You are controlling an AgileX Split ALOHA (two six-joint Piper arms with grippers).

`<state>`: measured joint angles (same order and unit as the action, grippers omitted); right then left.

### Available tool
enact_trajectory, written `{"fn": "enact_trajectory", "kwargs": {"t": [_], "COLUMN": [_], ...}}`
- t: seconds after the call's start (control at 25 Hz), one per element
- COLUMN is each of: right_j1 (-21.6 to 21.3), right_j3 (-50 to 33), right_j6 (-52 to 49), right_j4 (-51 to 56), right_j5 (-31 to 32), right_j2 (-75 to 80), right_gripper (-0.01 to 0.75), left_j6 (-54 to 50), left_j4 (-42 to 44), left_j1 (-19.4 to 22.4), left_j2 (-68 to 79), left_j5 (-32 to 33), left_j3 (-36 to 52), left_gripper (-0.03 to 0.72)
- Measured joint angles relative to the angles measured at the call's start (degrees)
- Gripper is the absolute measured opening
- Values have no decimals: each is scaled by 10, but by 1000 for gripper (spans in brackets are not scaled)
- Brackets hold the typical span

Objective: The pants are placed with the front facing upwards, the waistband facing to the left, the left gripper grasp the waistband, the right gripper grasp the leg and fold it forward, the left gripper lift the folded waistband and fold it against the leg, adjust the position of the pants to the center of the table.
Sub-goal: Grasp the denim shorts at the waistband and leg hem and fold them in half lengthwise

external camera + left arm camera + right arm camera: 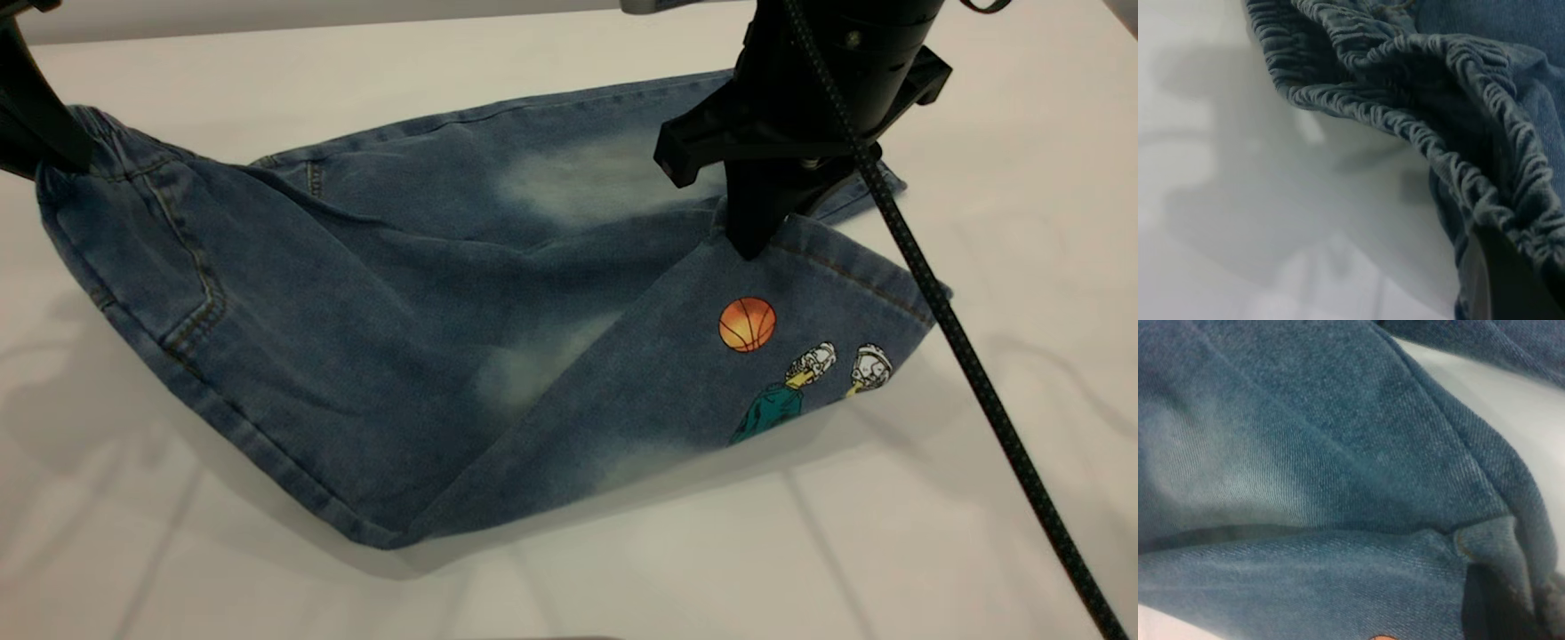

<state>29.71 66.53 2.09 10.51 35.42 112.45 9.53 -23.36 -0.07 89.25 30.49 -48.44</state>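
Nearest me, the folded edge of the pants (pixel 356 382) sags down onto the table (pixel 569 569), close to its near edge, while both ends are held up off the surface. At the table's left side the left gripper (pixel 40 133) pinches the gathered elastic waistband (pixel 1405 127), its fingers closed on the ruffled cloth. Over toward the right, the right gripper (pixel 756 213) is clamped on the hem of the leg (pixel 800 293), the one with the printed basketball (pixel 747 324) and cartoon figures below it, holding it up beside the other leg, which lies flat toward the far edge. From the way it hangs, the denim looks soft and limp with some weight to it: it droops between the two holds and will not keep a shape unsupported, though it seems grippy enough not to slide from the fingers. I would judge the thick elastic band and the stitched hem the soundest places to hold, since both are doubled cloth, and one layer caught alone would let the fold skew.
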Motion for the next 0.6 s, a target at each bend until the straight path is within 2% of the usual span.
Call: {"fn": "enact_trajectory", "kwargs": {"t": [0.6], "right_j1": [0], "right_j3": [-16], "right_j6": [29], "right_j4": [16], "right_j5": [-67], "right_j2": [67], "right_gripper": [57], "left_j6": [2], "left_j4": [0], "left_j1": [0], "left_j2": [0], "left_j5": [4], "left_j3": [0], "left_gripper": [90]}}
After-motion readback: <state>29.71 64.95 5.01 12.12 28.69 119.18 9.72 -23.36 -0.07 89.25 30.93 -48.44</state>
